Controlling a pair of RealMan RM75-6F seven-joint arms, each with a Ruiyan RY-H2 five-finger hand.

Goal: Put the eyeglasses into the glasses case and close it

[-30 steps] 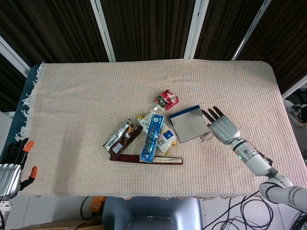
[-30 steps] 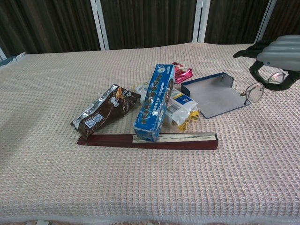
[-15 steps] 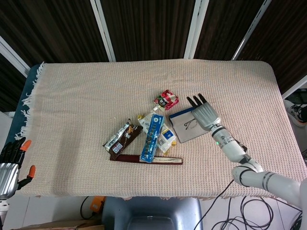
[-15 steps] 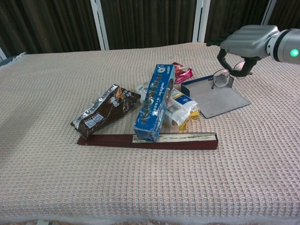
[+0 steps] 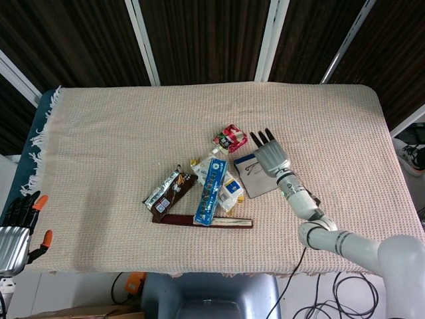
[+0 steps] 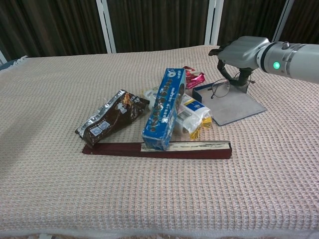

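Note:
The glasses case point(image 6: 230, 103) point(image 5: 259, 181) lies open on the cloth right of centre, grey inside with a blue rim. My right hand point(image 6: 239, 54) point(image 5: 270, 153) hovers over its far end and pinches the thin-framed eyeglasses point(image 6: 222, 87) point(image 5: 253, 167), which hang just above the case's raised wall. My left hand point(image 5: 16, 229) shows only in the head view, off the table's near left corner, fingers apart and holding nothing.
A blue box point(image 6: 165, 108), a brown snack bag point(image 6: 112, 117), a yellow-white packet point(image 6: 193, 117) and a red wrapper point(image 6: 193, 77) crowd the case's left side. A dark red flat bar point(image 6: 157, 149) lies in front of them.
My right hand has carried the eyeglasses leftward, from beside the case's right edge to above its far left end. The left hand has barely shifted.

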